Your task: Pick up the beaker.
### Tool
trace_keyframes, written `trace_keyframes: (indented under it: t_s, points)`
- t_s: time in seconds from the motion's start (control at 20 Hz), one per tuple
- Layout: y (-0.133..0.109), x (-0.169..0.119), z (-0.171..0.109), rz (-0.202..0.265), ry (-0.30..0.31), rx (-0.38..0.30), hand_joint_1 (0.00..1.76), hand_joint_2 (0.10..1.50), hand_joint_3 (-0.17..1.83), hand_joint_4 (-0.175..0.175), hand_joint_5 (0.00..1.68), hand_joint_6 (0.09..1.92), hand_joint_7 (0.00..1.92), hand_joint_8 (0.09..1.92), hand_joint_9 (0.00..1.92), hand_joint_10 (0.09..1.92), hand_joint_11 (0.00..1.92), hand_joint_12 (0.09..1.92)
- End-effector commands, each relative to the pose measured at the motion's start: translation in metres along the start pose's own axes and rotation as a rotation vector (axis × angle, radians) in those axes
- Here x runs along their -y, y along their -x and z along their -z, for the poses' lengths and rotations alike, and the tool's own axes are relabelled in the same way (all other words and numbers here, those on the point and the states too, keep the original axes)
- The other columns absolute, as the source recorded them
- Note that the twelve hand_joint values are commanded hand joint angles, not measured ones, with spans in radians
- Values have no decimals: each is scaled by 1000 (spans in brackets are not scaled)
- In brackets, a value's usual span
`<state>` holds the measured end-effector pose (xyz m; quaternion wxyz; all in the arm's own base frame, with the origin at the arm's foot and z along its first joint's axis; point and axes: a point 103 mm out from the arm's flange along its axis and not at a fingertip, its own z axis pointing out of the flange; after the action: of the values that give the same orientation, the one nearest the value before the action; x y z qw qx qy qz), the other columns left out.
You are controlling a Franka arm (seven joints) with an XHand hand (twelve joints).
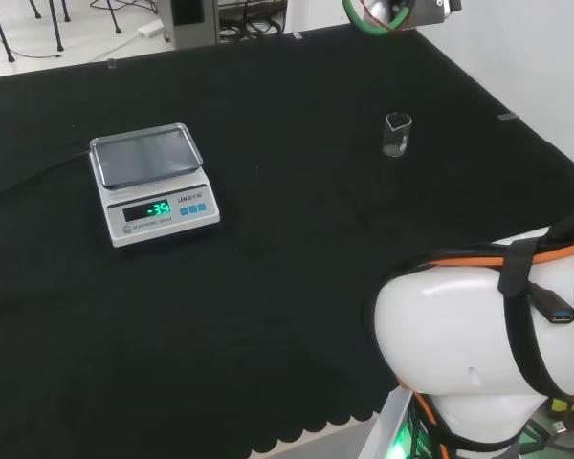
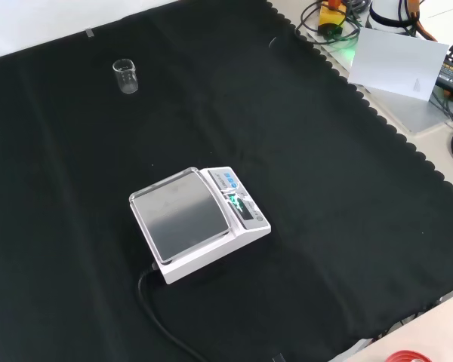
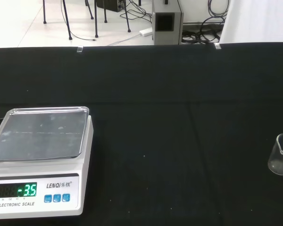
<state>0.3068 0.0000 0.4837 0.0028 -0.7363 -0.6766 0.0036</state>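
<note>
Standing upright, beaker (image 1: 397,135) on cloth (image 1: 297,258)

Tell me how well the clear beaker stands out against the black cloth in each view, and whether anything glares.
Head view: beaker shows as pale outlines, fairly readable. Front view: beaker is faint, its rim brightest. Wrist view: beaker sits at the frame's edge, cut off. The scale has a glowing green display and a softly reflecting pan.

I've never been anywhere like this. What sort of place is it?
Probably a robotics lab set up for chemistry-style bench work: a small clear glass beaker and an electronic scale stand apart on a black cloth, with the white robot arm beside them.
</note>
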Motion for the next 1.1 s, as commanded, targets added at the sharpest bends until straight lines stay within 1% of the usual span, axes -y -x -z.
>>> trace_keyframes:
  t_s: [0.05,0.15,0.3,0.7,0.85,0.95,1.05,1.1]
  points:
    - [36,59,13,-174,42,-12,703,1090,-154,-44,329,387,177,633,311,789,60,1398]
    - [43,52,7,-192,30,-14,694,1100,-171,-38,310,311,103,622,235,808,13,1401]
    - [50,31,-5,-199,4,-21,691,1103,-175,-38,312,286,82,621,213,815,0,1401]
    - [62,-14,-37,-181,-39,-39,692,1105,-175,-41,324,280,81,624,213,817,0,1400]
    - [66,-33,-52,-182,-66,-35,692,1106,-175,-43,330,279,85,626,216,818,0,1400]
    - [71,-48,-62,-186,-72,-47,693,1107,-175,-42,332,278,87,628,218,819,0,1400]
    - [75,-62,-71,-190,-84,-64,697,1109,-175,-34,312,267,92,631,222,820,0,1401]
    - [77,-69,-75,-190,-89,-60,698,1109,-175,-33,303,261,94,632,223,821,0,1402]
